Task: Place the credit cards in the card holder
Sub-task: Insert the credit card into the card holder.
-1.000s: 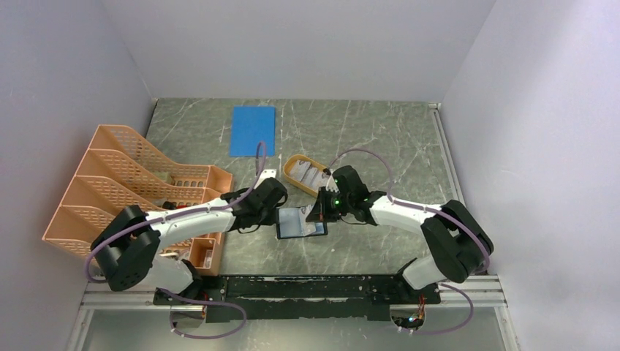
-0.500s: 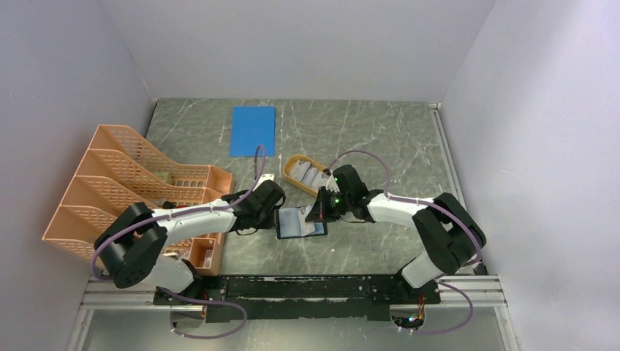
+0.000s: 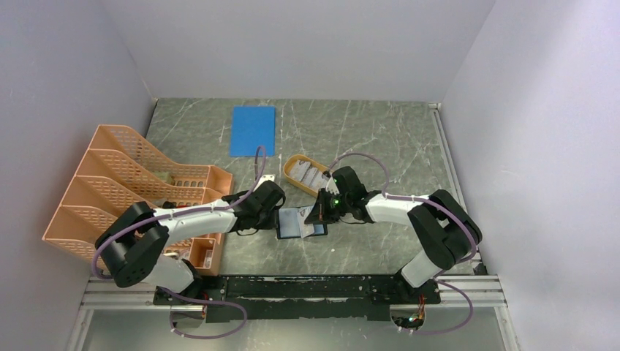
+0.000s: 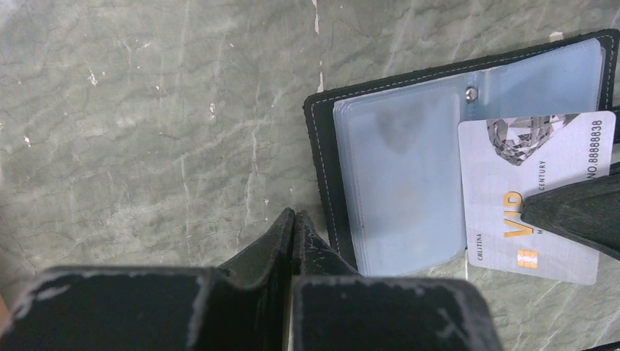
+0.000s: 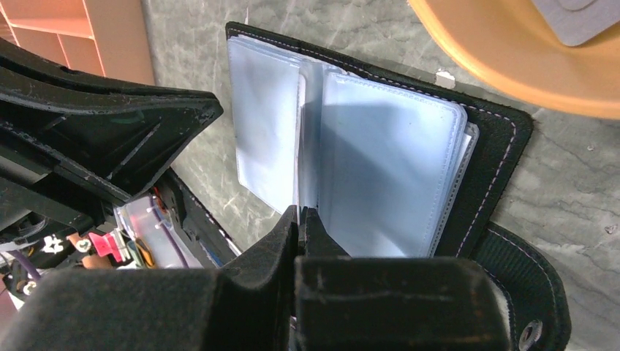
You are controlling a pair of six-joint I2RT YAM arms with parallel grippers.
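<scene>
The black card holder [image 3: 292, 223] lies open on the table with its bluish inner pockets [image 4: 395, 168] up. Its snap tab [image 5: 526, 292] lies at the near right of the right wrist view. My right gripper [image 3: 320, 216] is shut on a white VIP credit card [image 4: 534, 197], which stands edge-on over the pockets [image 5: 387, 161] in the right wrist view [image 5: 300, 131]. My left gripper [image 4: 293, 219] is shut and empty, its tips at the holder's left edge. More credit cards [image 3: 311, 175] lie in the orange tray.
The orange oval tray [image 3: 292, 172] stands just behind the holder and also shows in the right wrist view [image 5: 512, 66]. An orange mesh file rack [image 3: 131, 190] fills the left side. A blue flat sheet [image 3: 253, 130] lies at the back.
My right gripper has moved slightly down with the card, closer over the holder's pockets. The left gripper has stayed at the holder's left edge.
</scene>
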